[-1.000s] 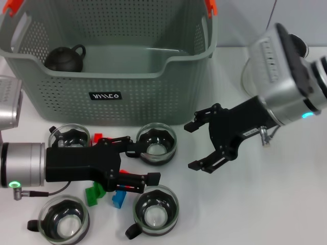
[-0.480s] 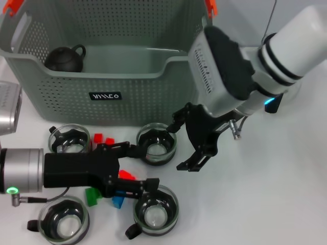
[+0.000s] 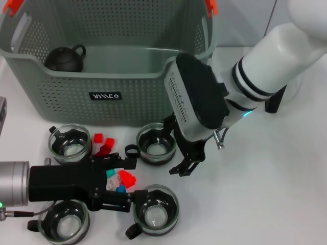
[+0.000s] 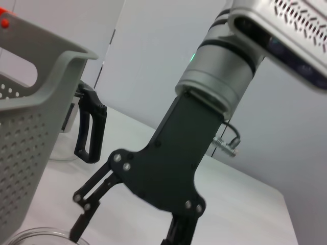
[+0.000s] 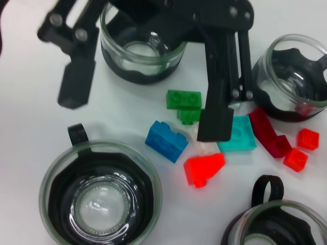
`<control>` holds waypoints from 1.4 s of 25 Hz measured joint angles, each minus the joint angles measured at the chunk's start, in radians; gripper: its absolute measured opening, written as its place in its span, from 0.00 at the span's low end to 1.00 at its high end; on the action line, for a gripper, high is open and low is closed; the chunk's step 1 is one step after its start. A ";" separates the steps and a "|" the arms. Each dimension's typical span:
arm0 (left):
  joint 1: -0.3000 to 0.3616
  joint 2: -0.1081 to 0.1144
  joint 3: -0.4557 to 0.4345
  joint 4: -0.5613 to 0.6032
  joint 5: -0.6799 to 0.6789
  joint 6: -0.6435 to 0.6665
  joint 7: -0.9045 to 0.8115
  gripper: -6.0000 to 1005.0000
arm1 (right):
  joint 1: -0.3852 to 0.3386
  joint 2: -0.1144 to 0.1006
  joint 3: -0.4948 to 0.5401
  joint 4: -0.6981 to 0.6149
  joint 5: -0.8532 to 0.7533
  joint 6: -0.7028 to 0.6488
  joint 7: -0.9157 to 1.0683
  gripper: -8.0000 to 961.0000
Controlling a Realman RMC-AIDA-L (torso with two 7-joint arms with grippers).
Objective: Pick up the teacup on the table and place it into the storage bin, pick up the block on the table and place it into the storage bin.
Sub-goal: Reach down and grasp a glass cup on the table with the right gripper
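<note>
In the last second the right gripper [image 3: 176,150] has swung in from open table on the right and come down over the teacup [image 3: 157,144] in front of the storage bin [image 3: 110,99]; the left gripper [image 3: 129,185] has pulled back toward the near edge, its fingers spread wide and holding nothing above the loose blocks [image 5: 204,140].

The right gripper is likewise released: one finger stands just over the teacup's far rim, the other hangs beyond its right side, not yet closed on glass. The bin lies directly behind it, a dark teapot [image 3: 65,57] already inside at the far left. Three more glass cups [image 3: 156,210] sit nearer the robot, around the left gripper.

To do the grasp well, it would likely pay to settle one finger inside the rim and one outside, avoid the handle, and close gently, since the glass looks slick. The lift must then clear the bin's front wall. Compared with a second ago, the cups and blocks appear undisturbed; only the arms have shifted.
</note>
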 joint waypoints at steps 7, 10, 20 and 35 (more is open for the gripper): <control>0.002 -0.004 0.000 -0.003 0.000 0.005 -0.003 0.94 | 0.001 0.001 -0.088 0.011 0.002 0.079 0.025 0.85; 0.003 -0.005 0.000 -0.005 -0.004 0.005 -0.003 0.94 | 0.002 0.003 -0.117 0.029 0.007 0.116 0.025 0.84; 0.003 -0.007 0.000 -0.008 -0.009 0.004 -0.003 0.94 | 0.009 0.006 -0.192 0.066 0.056 0.170 0.039 0.83; 0.007 -0.007 0.000 -0.010 -0.009 -0.006 0.003 0.94 | 0.029 0.006 -0.225 0.089 0.058 0.189 0.129 0.73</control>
